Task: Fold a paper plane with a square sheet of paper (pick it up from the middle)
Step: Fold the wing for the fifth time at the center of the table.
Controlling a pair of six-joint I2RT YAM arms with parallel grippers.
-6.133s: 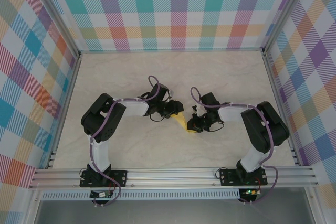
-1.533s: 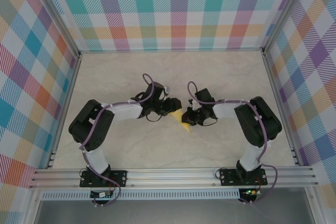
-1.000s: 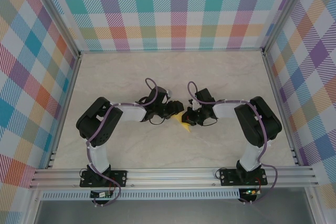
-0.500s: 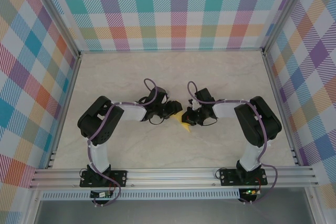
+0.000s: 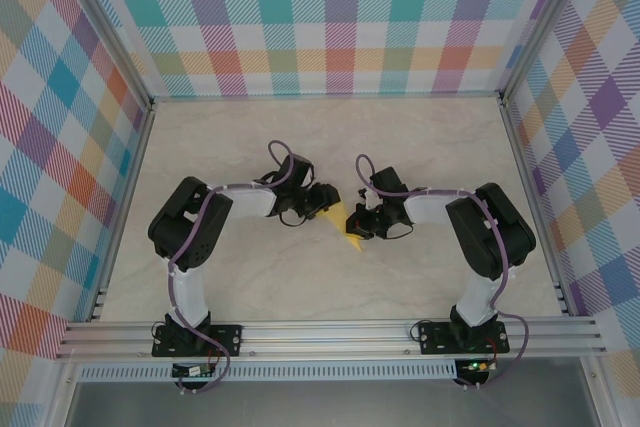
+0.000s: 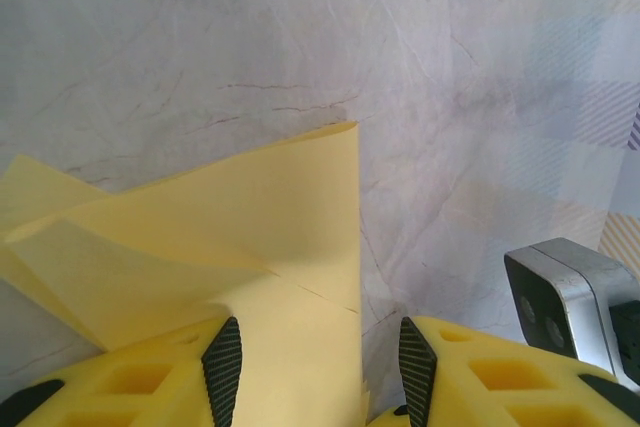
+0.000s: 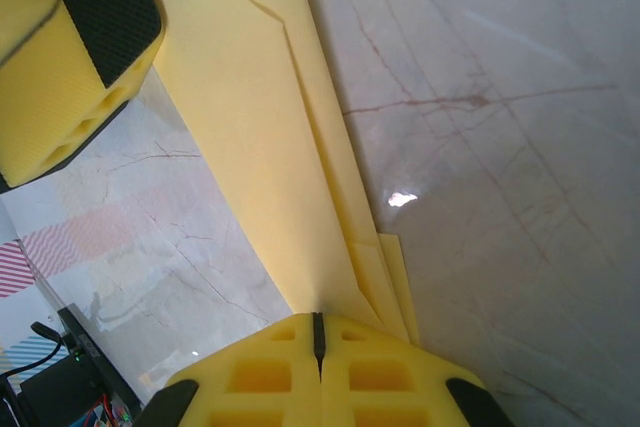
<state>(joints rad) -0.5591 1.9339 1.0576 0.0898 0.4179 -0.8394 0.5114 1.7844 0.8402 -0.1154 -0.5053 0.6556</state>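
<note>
I am pinching the folded yellow paper (image 7: 250, 97) in my right gripper (image 7: 318, 332) — its fingers are pressing flat together on the narrow end, with layered edges fanning out beside them. My left gripper (image 6: 318, 362) is standing spread, a raised flap of the paper rising between its pads (image 6: 222, 367), unclamped. The paper is sitting mid-table on the marble-patterned tabletop (image 5: 420, 147) — my two grippers are facing each other across it.

Yellow paper (image 7: 260, 147), cream marble-veined table (image 5: 300, 147), pastel plaid walls (image 5: 340, 17)
</note>
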